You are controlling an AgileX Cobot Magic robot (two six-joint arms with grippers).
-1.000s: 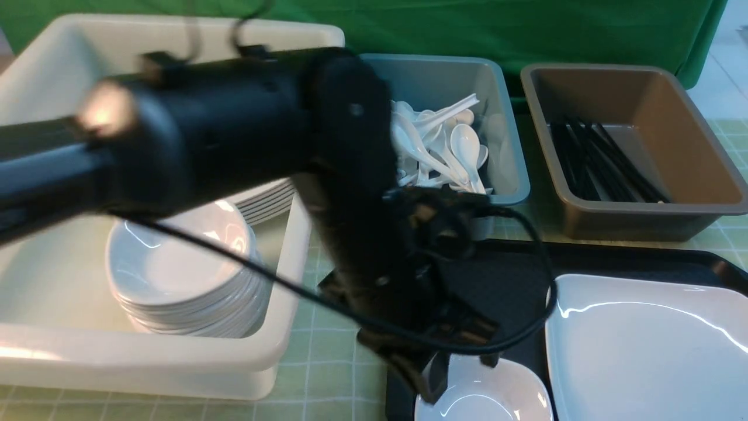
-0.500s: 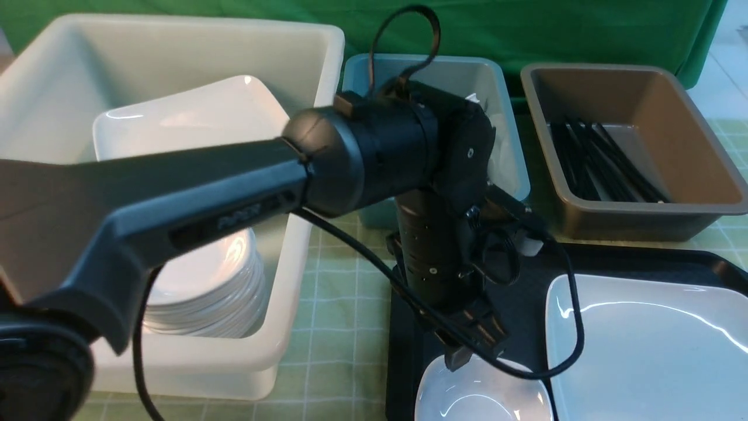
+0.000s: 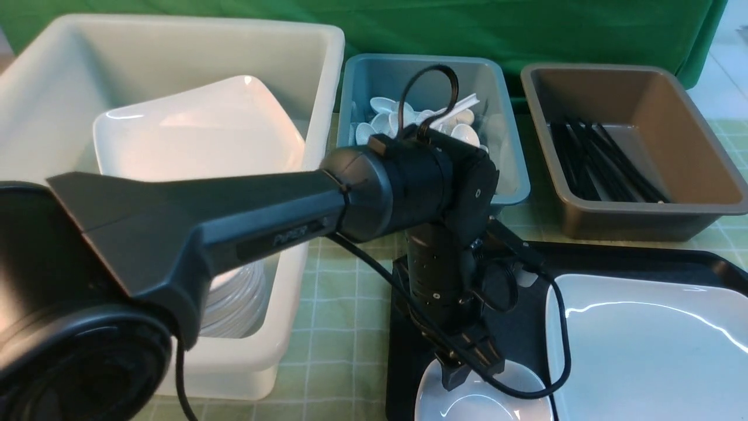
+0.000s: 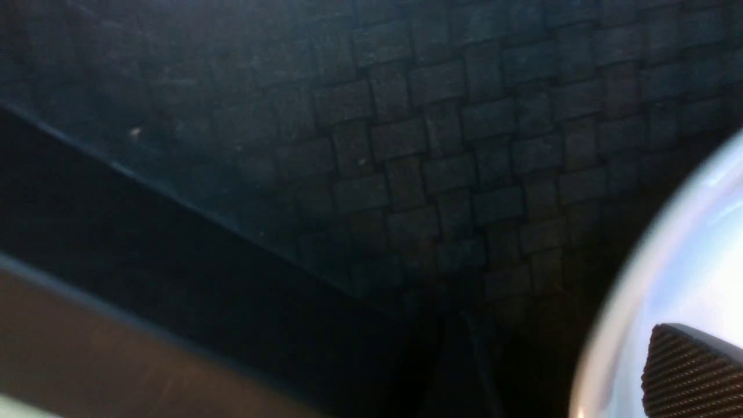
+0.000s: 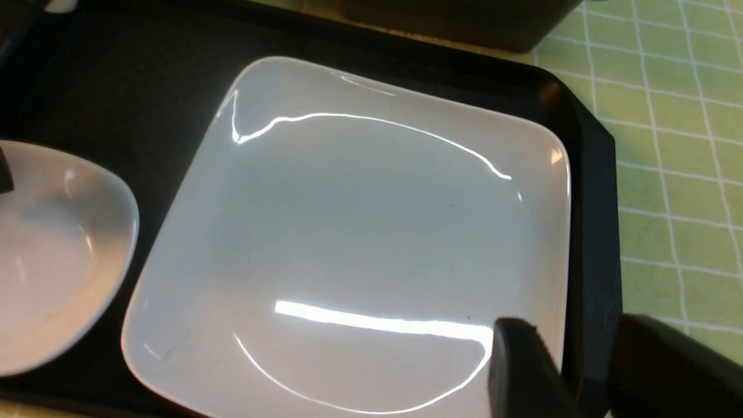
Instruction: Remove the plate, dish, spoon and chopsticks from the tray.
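Claw (L) [image 3: 474, 372] pitched down, jaws apart, 1 finger over sm. dish [image 3: 482, 408].

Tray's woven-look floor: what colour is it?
Black, with a faint blue tint; the left wrist view shows the tray's floor best.

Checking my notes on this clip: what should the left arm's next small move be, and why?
I would probably lower the left gripper slightly before closing it. Its jaws look parted around the rim of the small white dish: one fingertip shows over the dish's inside, the other outside. Whether either touches is unclear, so a deeper straddle should make the pinch surer.
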